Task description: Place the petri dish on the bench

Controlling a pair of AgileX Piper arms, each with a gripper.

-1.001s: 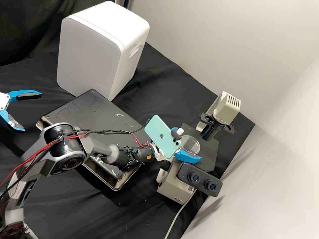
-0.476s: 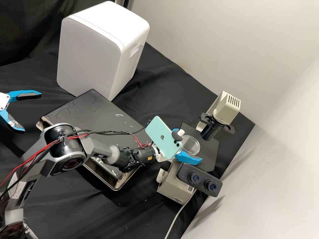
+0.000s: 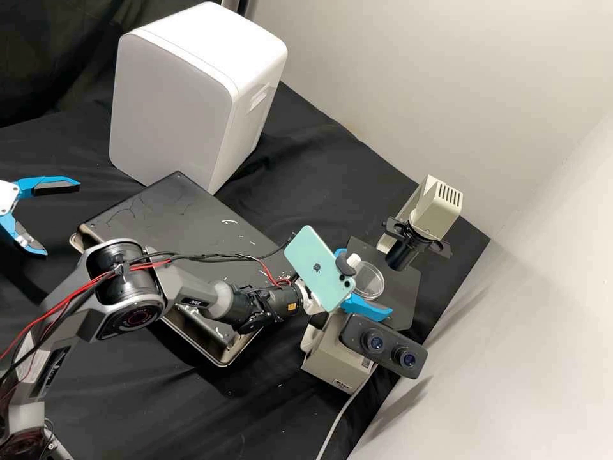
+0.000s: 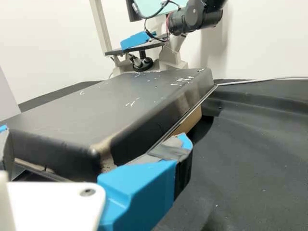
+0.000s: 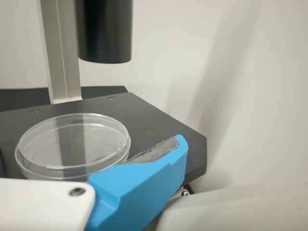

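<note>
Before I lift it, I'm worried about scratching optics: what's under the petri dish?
The petri dish lies over the black microscope stage, seen through its clear plastic. The right gripper covers its near edge, so whatever lies under there is hidden.

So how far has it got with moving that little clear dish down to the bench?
Nothing is finished: the petri dish still sits on the microscope stage. In hand: the right gripper is at the dish; I cannot tell whether it grips yet. Still to do: lifting it off and setting it on the black bench. The left gripper hangs open, off by the tray.
</note>
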